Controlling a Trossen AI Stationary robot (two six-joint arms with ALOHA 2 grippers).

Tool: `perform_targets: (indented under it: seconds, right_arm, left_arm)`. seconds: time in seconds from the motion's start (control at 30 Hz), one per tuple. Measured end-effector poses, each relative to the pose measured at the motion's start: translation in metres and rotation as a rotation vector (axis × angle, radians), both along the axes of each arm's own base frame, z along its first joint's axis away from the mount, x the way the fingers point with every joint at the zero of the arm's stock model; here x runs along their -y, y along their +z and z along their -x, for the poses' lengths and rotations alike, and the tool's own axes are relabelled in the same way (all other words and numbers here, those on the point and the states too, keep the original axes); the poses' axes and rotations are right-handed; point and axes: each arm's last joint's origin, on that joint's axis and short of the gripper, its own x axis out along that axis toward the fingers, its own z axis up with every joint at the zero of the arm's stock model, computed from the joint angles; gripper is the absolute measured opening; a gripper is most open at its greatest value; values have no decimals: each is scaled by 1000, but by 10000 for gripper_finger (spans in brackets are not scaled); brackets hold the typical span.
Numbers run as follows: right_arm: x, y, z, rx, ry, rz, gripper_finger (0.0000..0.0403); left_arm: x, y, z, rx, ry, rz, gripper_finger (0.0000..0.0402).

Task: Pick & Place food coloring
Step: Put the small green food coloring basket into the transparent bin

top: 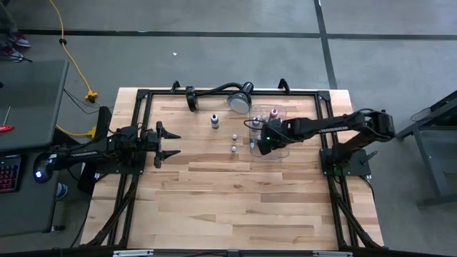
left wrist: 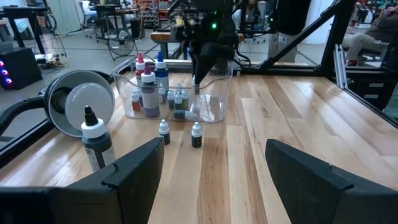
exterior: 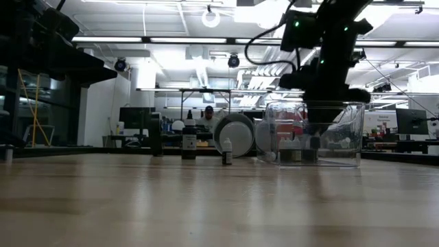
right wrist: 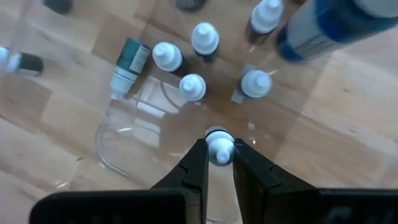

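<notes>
Several small white-capped food coloring bottles (right wrist: 193,87) stand on their bases in the clear tray (top: 280,148) at the table's far right, and one (right wrist: 127,65) lies on its side there. Two more small ones (left wrist: 164,132) (left wrist: 196,134) stand on the wood to the left of the tray. My right gripper (right wrist: 219,152) reaches down into the tray, shut on one small bottle (right wrist: 219,144). At the table's left edge my left gripper (left wrist: 214,171) stands open, level, with nothing between its fingers. My right gripper pinches the small bottle's white cap (right wrist: 219,138) between its two fingertips. The fingers come from above, pointing steeply down. The bottle stays upright, its body hidden below the cap. Whether its base rests on the tray floor I cannot tell.
Taller bottles (left wrist: 149,93), one blue (right wrist: 329,31), stand in the tray's far part. A larger dark bottle (top: 215,120) stands on the wood, left of the tray. The round silver lamp head (top: 240,100) lies at the far edge. The near half of the table (top: 235,207) is bare wood.
</notes>
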Motion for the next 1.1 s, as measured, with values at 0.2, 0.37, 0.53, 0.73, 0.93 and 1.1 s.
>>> perform_targets:
  seconds: [0.2, 0.37, 0.53, 0.73, 0.93, 1.1]
  right_arm:
    - [2, -14, -12, 3, 30, -29, 43]
    - [2, -16, -13, -1, 29, -21, 47]
    - [5, -16, -10, -22, 17, -2, 44]
    - [9, -16, -9, -31, -3, 29, 49]
    - [9, -16, -9, -42, 16, 45, 49]
    - [9, -16, -9, -44, 17, 55, 70]
  left_arm:
    - [0, 0, 0, 0, -1, 0, 278]
    - [0, 0, 0, 0, 0, 0, 278]
    - [0, 0, 0, 0, 0, 0, 278]
    - [0, 0, 0, 0, -1, 0, 278]
    - [0, 0, 0, 0, 0, 0, 278]
    - [0, 0, 0, 0, 0, 0, 278]
